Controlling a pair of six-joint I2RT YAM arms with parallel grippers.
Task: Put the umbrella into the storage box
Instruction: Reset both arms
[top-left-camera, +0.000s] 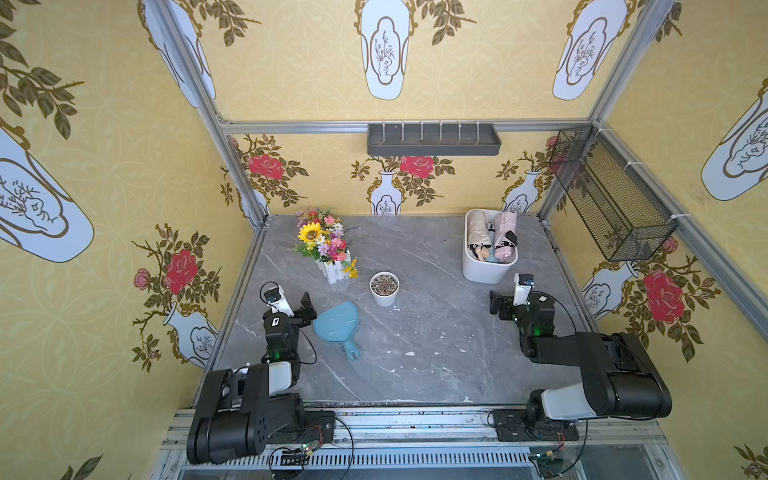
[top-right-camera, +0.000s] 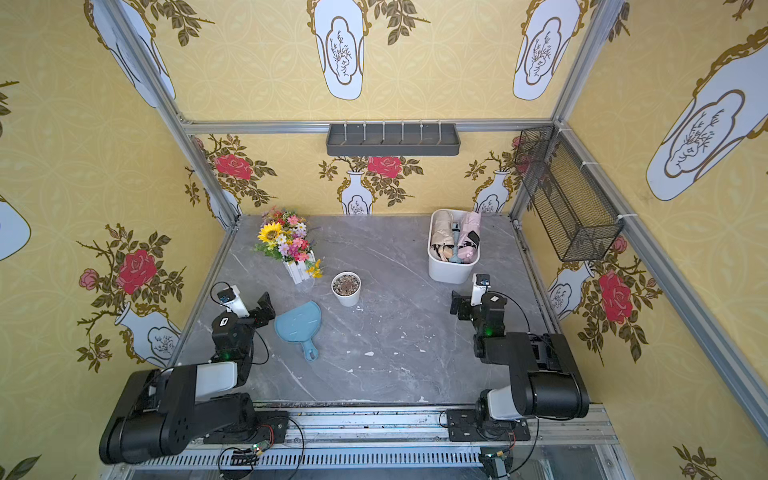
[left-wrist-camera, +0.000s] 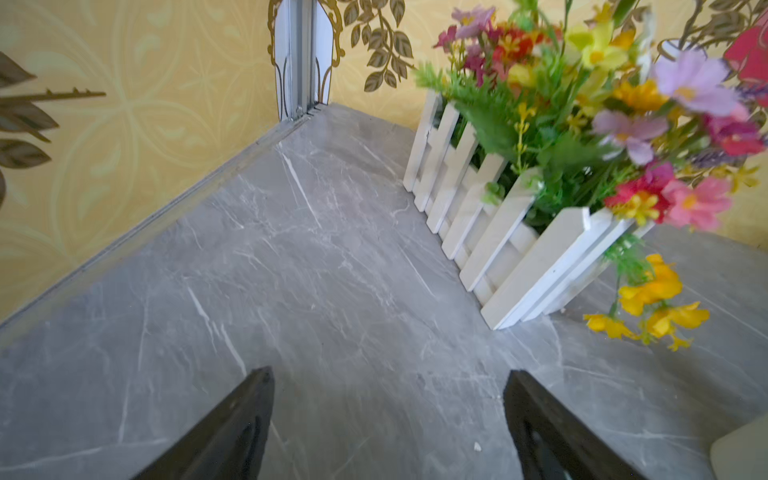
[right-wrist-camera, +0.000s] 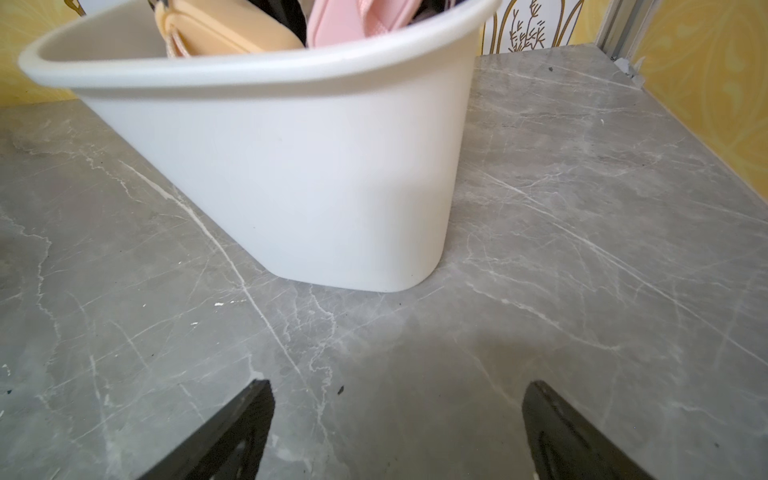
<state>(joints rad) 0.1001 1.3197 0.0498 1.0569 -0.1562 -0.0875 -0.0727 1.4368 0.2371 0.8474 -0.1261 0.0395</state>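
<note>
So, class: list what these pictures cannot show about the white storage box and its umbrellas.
Right wrist view: folded pastel umbrellas, mostly behind the white plastic storage box wall, otherwise cut by the picture edge.
Left wrist view: colourful artificial flowers, blurred.
Both top views: scattered white flecks, too small to identify.

In the right wrist view the box (right-wrist-camera: 291, 174) wall hides most of the umbrellas (right-wrist-camera: 232, 29), which the edge also cuts. Left wrist view: flowers (left-wrist-camera: 623, 124) blurred; what may be the pot (left-wrist-camera: 744, 451) is cut off.
</note>
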